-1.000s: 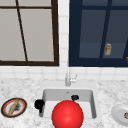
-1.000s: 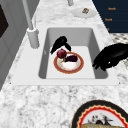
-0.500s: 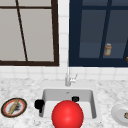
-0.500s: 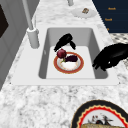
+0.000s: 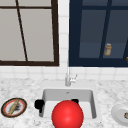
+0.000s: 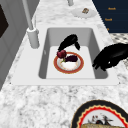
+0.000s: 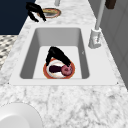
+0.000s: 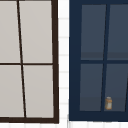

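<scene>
Right hand (image 6: 68, 42) shifting slightly over plate (image 6: 79, 67)

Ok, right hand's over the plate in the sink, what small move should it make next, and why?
Probably ease the right hand straight down a little onto the red fruit. In the left side view it arches over the plate with its tip just above that fruit, beside a dark purple vegetable; contact is not clear. The left hand hangs over the sink's left rim, out of the way.
</scene>
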`<state>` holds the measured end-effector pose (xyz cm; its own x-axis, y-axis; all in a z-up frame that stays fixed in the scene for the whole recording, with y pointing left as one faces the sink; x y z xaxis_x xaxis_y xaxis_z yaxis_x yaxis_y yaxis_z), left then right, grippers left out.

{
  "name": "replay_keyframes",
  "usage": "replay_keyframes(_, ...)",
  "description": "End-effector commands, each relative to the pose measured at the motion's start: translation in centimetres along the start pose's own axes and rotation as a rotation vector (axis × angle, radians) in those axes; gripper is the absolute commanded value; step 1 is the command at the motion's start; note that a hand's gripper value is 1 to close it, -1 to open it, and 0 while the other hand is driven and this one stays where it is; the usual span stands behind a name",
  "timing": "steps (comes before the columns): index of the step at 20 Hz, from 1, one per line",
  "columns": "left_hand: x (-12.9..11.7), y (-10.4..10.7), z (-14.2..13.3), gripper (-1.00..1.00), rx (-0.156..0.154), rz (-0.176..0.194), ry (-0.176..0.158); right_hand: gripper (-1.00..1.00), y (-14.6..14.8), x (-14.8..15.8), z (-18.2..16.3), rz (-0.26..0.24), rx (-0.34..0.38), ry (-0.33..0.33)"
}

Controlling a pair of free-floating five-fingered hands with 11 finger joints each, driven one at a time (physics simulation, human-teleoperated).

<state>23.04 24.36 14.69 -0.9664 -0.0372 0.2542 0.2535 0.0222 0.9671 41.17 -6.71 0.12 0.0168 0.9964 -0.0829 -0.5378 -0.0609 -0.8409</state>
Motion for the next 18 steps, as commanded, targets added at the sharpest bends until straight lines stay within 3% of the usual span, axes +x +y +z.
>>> replay_keyframes(1, 0.0, 0.0, 0.0, 0.00, 0.000, 0.000, 0.000, -1.00, 1.7, 1.4, 2.3, -0.004, -0.031, 0.001)
replay_keyframes(10, 0.0, 0.0, 0.0, 0.00, 0.000, 0.000, 0.000, -1.00, 2.7, 3.4, 3.0, -0.014, 0.017, 0.026)
replay_keyframes(13, 0.0, 0.0, 0.0, 0.00, 0.000, 0.000, 0.000, -1.00, 4.1, 3.3, 1.7, 0.022, 0.018, 0.014)
replay_keyframes(16, 0.0, 0.0, 0.0, 0.00, 0.000, 0.000, 0.000, -1.00, 6.1, 3.2, 0.0, 0.020, 0.061, -0.006)
replay_keyframes(18, 0.0, 0.0, 0.0, 0.00, 0.000, 0.000, 0.000, -1.00, 6.7, 3.1, -0.9, 0.049, 0.020, -0.016)
